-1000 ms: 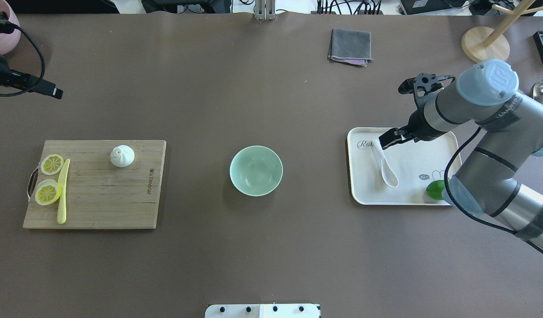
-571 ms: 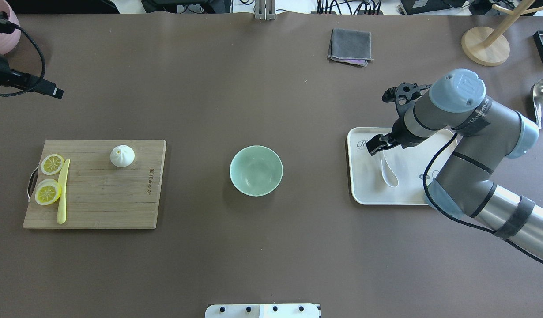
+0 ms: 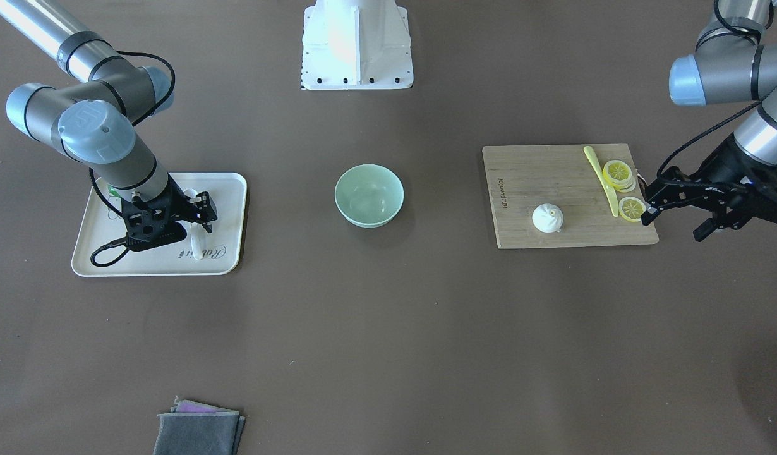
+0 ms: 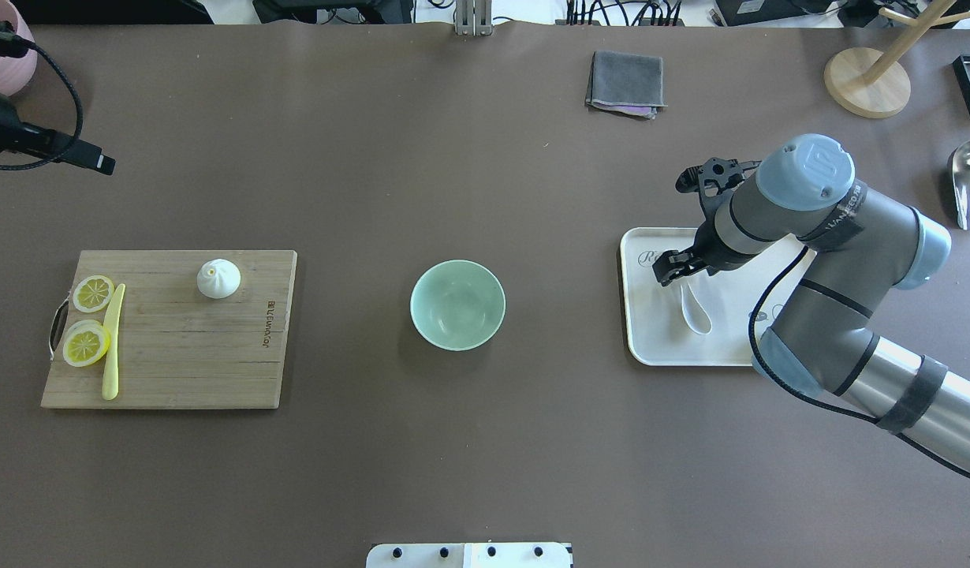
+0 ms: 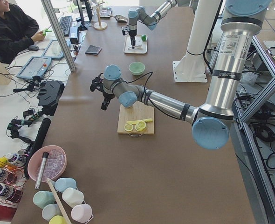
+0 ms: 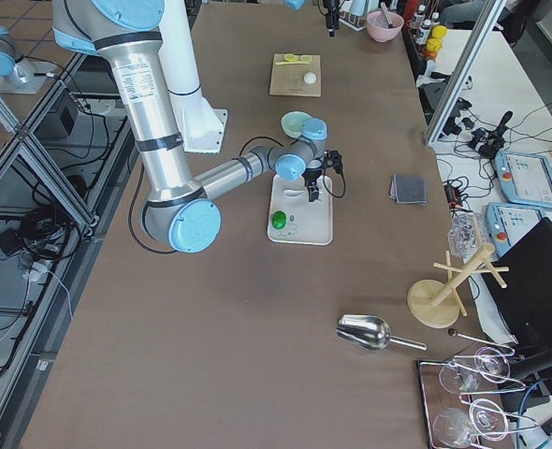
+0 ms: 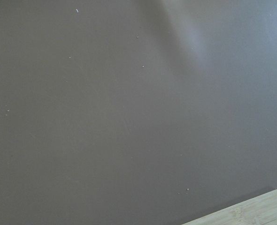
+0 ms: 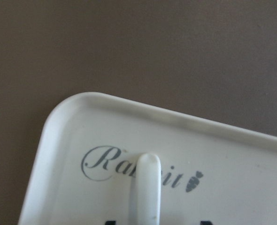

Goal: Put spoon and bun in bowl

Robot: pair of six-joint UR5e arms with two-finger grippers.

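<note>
White ceramic soup spoon (image 4: pixel 696 312) is laid flat on the cream rectangular tray (image 4: pixel 729 343), at 3 o'clock of the pale mint-green round bowl (image 4: pixel 434 284) in the overhead view. Scoop is pointed to 5 o'clock, handle to 11.

Right hand (image 4: pixel 674 267) is set low over the handle end, fingers apart. In its wrist view the handle tip is seen running in between two dark tips at the bottom edge. Handle is not yet gripped. Handle end is judged the grip site: narrow enough to be straddled.

Small white pleated steamed bun (image 4: pixel 218 278) is sat on the bamboo cutting board (image 4: pixel 185 355), at 9 o'clock of the bowl. Left hand (image 3: pixel 671 227) is held apart and empty above the brown bench (image 4: pixel 453 158), at 3 o'clock of the board in the front-facing view, apart from the bun. It is likely parked there for the bun pick. Bowl is seen empty.
</note>
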